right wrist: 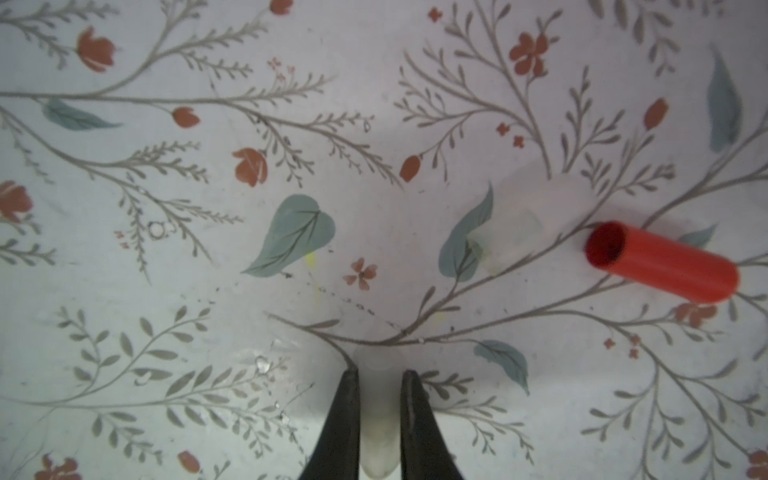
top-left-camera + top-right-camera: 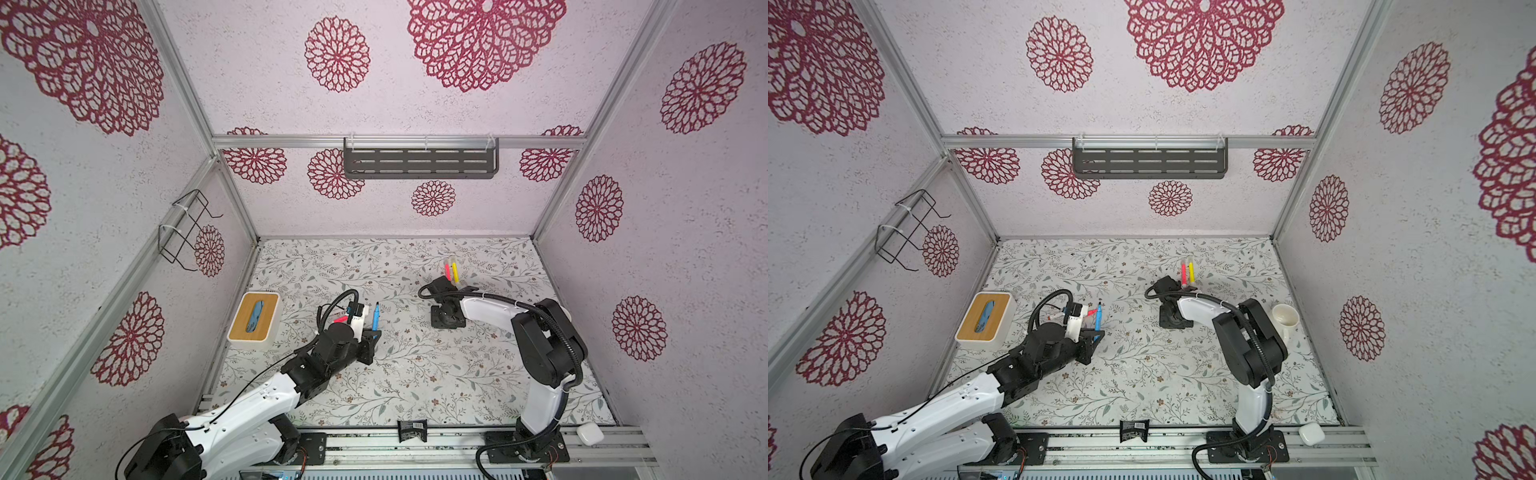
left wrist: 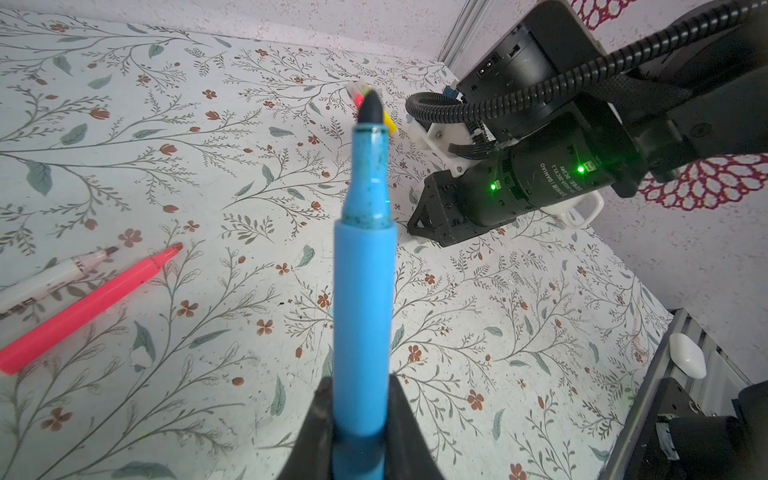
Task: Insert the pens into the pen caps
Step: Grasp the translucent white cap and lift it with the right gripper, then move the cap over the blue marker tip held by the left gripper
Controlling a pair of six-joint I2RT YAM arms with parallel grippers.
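Note:
My left gripper (image 3: 361, 388) is shut on a blue pen (image 3: 362, 291) with its dark tip bare, held over the mat left of centre in both top views (image 2: 375, 316) (image 2: 1098, 316). A pink pen (image 3: 83, 307) and a white pen (image 3: 45, 282) lie on the mat beside it. My right gripper (image 1: 379, 374) points down at the mat and is shut on a clear pen cap (image 1: 377, 419). Near it lie another clear cap (image 1: 511, 232) and a red cap (image 1: 660, 266). Pink (image 2: 448, 270) and yellow (image 2: 455, 271) pens lie just behind the right gripper (image 2: 446, 322).
A wood-topped tissue box (image 2: 254, 316) stands at the mat's left edge. A white mug (image 2: 1285, 318) sits behind the right arm. A white case (image 2: 590, 434) and a black packet (image 2: 412, 430) rest on the front rail.

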